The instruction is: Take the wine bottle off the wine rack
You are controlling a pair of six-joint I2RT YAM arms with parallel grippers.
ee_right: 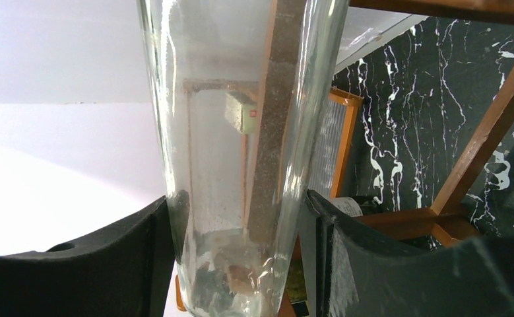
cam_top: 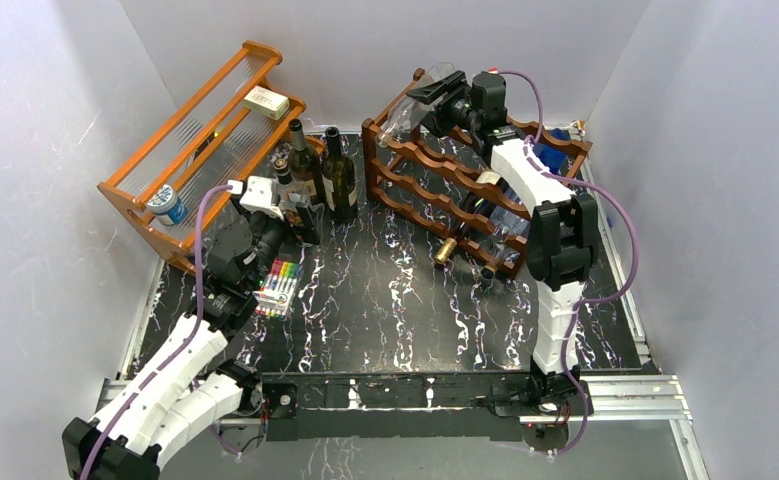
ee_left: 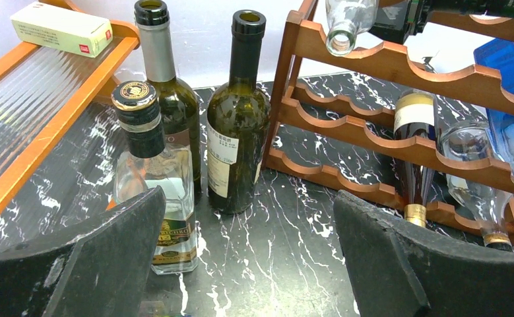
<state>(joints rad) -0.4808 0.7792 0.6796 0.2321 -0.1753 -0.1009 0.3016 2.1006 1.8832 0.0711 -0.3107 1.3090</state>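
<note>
We see the black marbled table [cam_top: 395,300] spread across the floor of a white-walled cell. At about 1 o'clock from its middle in the top view stands the dark reddish-brown wine rack [cam_top: 420,190] with scalloped rails, and at 10 o'clock stands the orange shelf [cam_top: 180,150]. The right arm [cam_top: 555,240] reaches up to the rack's top tier. There the right gripper [ee_right: 237,205] pinches the clear wine bottle [cam_top: 410,108], with one dark pad [ee_right: 142,264] pressed against each side of the glass. The bottle lies tilted at the rack's 11 o'clock corner, its mouth poking past the front rail. We cannot tell whether it touches that rail. The left arm [cam_top: 180,370] stretches toward 12 o'clock. The left gripper [ee_left: 249,218] is spread wide around nothing, near two dark green bottles [ee_left: 237,132] and a clear square bottle [ee_left: 158,191] with a black cap, all upright between shelf and rack. A dark labelled bottle [ee_left: 414,113] lies in the rack's lower tiers. A pack of coloured markers [cam_top: 277,288] lies at 9 o'clock beside the left arm. A small pale box [cam_top: 265,102] sits on the shelf's top, and a blue-and-white roll [cam_top: 168,203] sits at its near end.
</note>
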